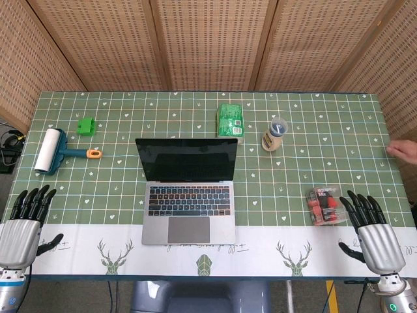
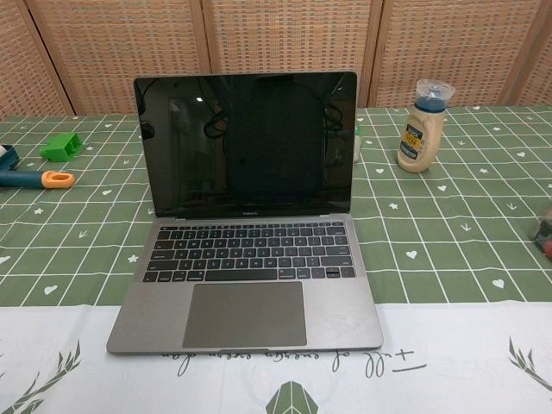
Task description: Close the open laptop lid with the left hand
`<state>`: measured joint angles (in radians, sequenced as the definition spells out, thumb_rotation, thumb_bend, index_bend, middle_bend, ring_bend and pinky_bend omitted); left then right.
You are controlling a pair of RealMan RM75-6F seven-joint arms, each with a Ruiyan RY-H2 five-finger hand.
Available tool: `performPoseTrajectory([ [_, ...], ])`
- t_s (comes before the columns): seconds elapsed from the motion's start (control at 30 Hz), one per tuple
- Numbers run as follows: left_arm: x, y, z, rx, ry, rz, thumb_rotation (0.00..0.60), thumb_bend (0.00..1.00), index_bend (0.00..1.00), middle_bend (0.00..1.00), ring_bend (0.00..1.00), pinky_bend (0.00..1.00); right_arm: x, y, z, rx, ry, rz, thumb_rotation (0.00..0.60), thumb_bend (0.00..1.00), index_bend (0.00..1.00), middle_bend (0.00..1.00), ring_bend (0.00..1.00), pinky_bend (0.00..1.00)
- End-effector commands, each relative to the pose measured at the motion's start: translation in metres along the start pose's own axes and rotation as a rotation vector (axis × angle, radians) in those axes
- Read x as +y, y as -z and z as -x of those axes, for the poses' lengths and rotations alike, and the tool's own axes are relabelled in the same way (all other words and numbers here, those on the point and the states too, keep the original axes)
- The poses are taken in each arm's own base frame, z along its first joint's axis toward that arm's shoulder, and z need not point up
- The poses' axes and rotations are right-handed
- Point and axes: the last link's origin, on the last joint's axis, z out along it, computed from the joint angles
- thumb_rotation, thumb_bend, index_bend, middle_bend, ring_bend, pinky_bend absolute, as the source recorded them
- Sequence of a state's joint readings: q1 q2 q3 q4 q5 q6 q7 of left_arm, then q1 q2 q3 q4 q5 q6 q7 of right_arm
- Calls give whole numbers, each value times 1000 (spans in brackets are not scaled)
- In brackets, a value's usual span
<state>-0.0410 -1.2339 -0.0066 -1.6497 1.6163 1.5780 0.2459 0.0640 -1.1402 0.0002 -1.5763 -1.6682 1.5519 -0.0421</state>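
Note:
A grey laptop [image 1: 187, 207] stands open in the middle of the table, its dark screen [image 2: 248, 142] upright and facing me, keyboard toward the front edge. My left hand [image 1: 23, 225] hovers above the front left corner of the table, fingers spread and empty, well left of the laptop. Above the front right corner hovers my right hand [image 1: 373, 233], also spread and holding nothing. Neither hand shows in the chest view.
A lint roller [image 1: 52, 151] and a green block [image 1: 85, 126] lie at the left. Behind the laptop sits a green packet [image 1: 230, 120]; a squeeze bottle [image 2: 424, 126] stands to its right. A red packet [image 1: 326, 205] lies by my right hand. A person's hand [image 1: 405, 151] touches the right edge.

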Motion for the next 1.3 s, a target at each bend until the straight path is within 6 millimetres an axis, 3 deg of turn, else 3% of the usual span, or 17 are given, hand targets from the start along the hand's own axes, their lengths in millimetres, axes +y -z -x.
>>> performPoseTrajectory([
  [0.03,0,0,0,0,-2,1,600,121,0,0,0,0,0,0,0,0,1,-1,600,16,0,0,0,0],
  [0.63,2,-2,3,-12,-6,4,600,123,0,0,0,0,3,-1,-2,4,-9,13,600,15,0,0,0,0],
  [0.9,18,-27,1,-22,6,42,600,160,0,0,0,0,11,-4,-6,19,-24,35,600,16,0,0,0,0],
  [1.0,31,-46,-5,-16,19,74,600,349,0,0,0,0,13,-5,-8,24,-29,44,600,16,0,0,0,0],
  [1.1,44,-67,-13,-22,40,112,600,619,0,0,0,0,15,-6,-8,24,-32,55,600,15,0,0,0,0],
  [1.3,75,-117,-28,-56,76,191,600,894,0,0,0,0,23,-10,-10,26,-42,83,600,16,0,0,0,0],
])
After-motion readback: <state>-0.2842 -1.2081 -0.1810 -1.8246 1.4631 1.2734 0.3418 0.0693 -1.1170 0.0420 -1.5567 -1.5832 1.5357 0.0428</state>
